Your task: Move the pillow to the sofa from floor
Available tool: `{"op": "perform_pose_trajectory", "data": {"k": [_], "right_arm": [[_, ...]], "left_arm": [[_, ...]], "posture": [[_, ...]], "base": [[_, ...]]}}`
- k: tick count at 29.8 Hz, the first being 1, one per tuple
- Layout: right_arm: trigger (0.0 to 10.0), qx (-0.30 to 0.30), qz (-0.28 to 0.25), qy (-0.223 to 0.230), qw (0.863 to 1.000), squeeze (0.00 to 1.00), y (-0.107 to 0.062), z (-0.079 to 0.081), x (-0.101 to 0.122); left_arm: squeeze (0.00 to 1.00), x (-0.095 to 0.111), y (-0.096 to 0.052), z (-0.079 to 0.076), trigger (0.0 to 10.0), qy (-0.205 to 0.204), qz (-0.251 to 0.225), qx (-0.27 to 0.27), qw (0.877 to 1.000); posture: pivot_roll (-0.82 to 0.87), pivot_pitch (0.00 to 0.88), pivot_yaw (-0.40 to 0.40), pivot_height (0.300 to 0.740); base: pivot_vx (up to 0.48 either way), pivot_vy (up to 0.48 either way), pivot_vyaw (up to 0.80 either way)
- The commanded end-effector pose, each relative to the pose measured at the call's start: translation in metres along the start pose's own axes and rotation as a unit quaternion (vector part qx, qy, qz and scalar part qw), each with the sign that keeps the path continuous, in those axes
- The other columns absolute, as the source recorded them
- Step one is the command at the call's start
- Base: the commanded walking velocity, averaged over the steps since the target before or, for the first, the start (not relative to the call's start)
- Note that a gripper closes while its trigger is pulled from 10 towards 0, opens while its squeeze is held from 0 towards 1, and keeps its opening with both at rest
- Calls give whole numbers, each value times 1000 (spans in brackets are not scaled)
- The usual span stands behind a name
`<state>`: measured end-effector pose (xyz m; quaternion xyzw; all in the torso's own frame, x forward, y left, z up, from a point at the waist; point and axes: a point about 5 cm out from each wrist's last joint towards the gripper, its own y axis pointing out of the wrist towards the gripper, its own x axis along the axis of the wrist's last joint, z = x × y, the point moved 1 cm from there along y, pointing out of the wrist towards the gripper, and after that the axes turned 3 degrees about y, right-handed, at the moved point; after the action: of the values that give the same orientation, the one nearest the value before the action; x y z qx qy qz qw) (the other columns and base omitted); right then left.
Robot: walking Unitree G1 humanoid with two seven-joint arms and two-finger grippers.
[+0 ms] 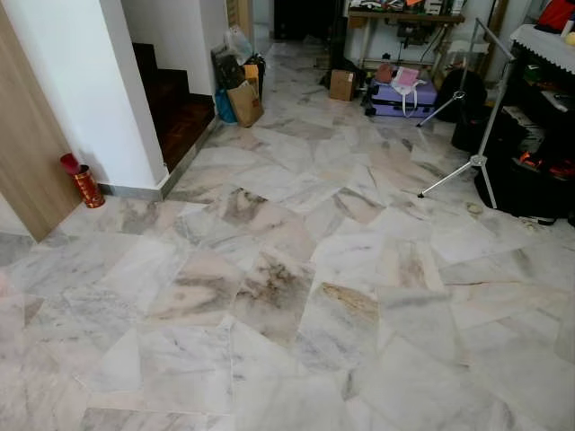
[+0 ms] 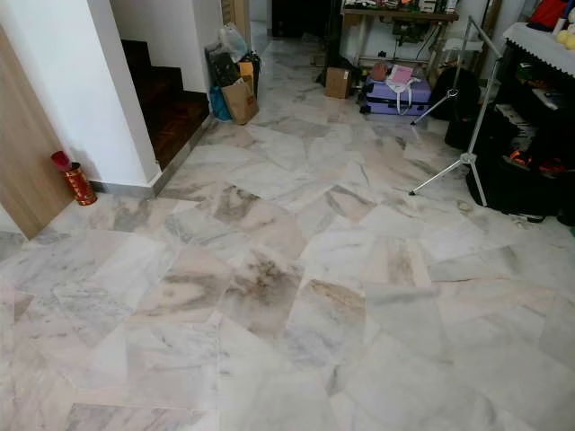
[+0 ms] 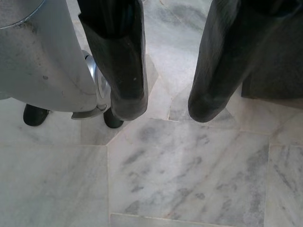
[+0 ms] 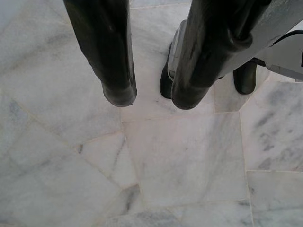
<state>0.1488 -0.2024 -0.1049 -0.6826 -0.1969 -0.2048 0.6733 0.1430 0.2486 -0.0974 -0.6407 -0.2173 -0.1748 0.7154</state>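
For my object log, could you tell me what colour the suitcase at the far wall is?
The suitcase is purple, clearest in the left eye view.

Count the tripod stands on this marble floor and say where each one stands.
1. A silver tripod stand rises at the robot's right, beside the dark shelving and the black bags under it. Clutter at the far wall may hide others.

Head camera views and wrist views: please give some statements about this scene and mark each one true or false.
1. A red canister stands by the white wall's corner. True.
2. A purple suitcase lies on the far floor. True.
3. The tripod lies flat. False: it stands upright.
4. The left gripper holds a pillow. False: its jaws are open and empty above the marble floor.
5. The right gripper is open. True.
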Motion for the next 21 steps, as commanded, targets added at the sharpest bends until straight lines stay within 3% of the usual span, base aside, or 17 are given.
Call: {"op": "perform_pose_trajectory", "data": {"k": [1, 6, 10, 21], "right_arm": [[10000, -22, -45, 66, 997, 0, 7, 3, 34], [10000, -22, -27, 108, 994, 0, 7, 2, 30], [10000, -16, -28, 79, 996, 0, 7, 5, 29], [10000, -16, -28, 79, 996, 0, 7, 5, 29]], "left_arm": [[0, 12, 3, -10, 10000, -9, -20, -17, 1000], [0, 14, 3, -6, 10000, -26, -28, -6, 999], [0, 14, 3, -5, 10000, -23, -26, -8, 999], [0, 14, 3, -5, 10000, -23, -26, -8, 999]], "posture": [[4, 98, 13, 740], [9, 101, 12, 740], [4, 103, 19, 740], [4, 103, 19, 740]], "base": [[0, 0, 0], [0, 0, 0], [0, 0, 0], [0, 0, 0]]}}
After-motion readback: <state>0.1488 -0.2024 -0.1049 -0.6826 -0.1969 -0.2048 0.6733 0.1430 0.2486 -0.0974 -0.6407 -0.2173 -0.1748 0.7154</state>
